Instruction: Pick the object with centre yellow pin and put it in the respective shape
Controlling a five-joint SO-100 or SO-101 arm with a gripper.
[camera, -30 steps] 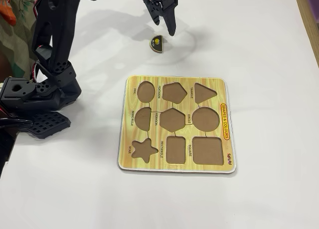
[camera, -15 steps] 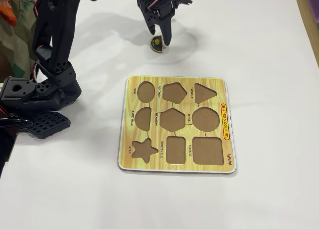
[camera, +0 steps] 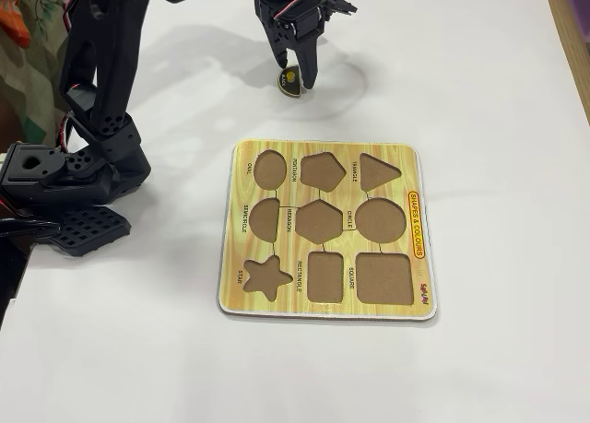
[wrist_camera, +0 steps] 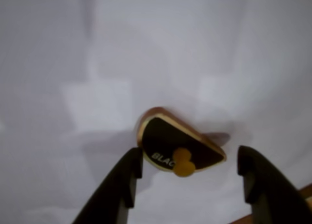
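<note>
We see black two-finger gripper (wrist_camera: 187,160) spread apart, straddling flat dark semicircle piece with round yellow knob (wrist_camera: 184,162) | piece flat on white table (camera: 479,64), well beyond yellow wood-grain shape board (camera: 327,229) | advice: centre on knob, then close | semicircle cutout (camera: 265,218) empty

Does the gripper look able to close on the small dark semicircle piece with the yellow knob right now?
Probably yes: the gripper is open, with the dark semicircle piece between its fingers on bare white table, nothing blocking.
</note>
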